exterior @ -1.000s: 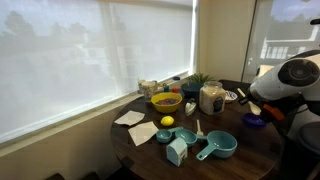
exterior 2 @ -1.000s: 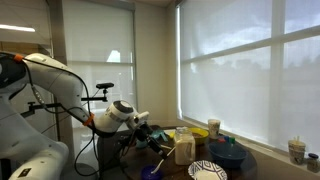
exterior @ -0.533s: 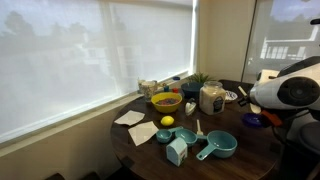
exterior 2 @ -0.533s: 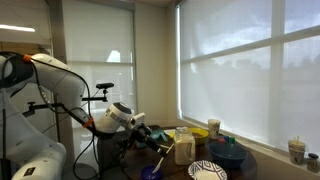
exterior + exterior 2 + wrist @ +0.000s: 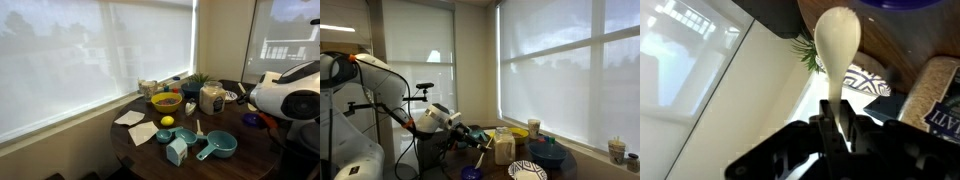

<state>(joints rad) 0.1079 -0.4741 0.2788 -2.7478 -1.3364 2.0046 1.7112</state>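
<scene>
In the wrist view my gripper point(image 5: 837, 125) is shut on the handle of a cream-white spoon point(image 5: 837, 40), whose oval head points away from me above the dark round table point(image 5: 895, 45). In an exterior view the gripper point(image 5: 470, 134) hangs at the near edge of the table, beside a glass jar point(image 5: 504, 146), with the spoon's head slanting down from it. In an exterior view the arm's white body point(image 5: 285, 96) shows at the right edge; the gripper itself is at its left end.
On the table point(image 5: 240, 165) stand a yellow bowl point(image 5: 166, 101), a lemon point(image 5: 167, 122), teal measuring cups point(image 5: 216, 146), a jar point(image 5: 211, 97), paper napkins point(image 5: 142, 133) and a small plant point(image 5: 200, 80). A blue bowl point(image 5: 548, 153) and a patterned plate point(image 5: 527, 171) lie near the gripper. Blinds cover the windows.
The gripper has risen slightly, still holding the spoon. The objects on the table have not moved.
</scene>
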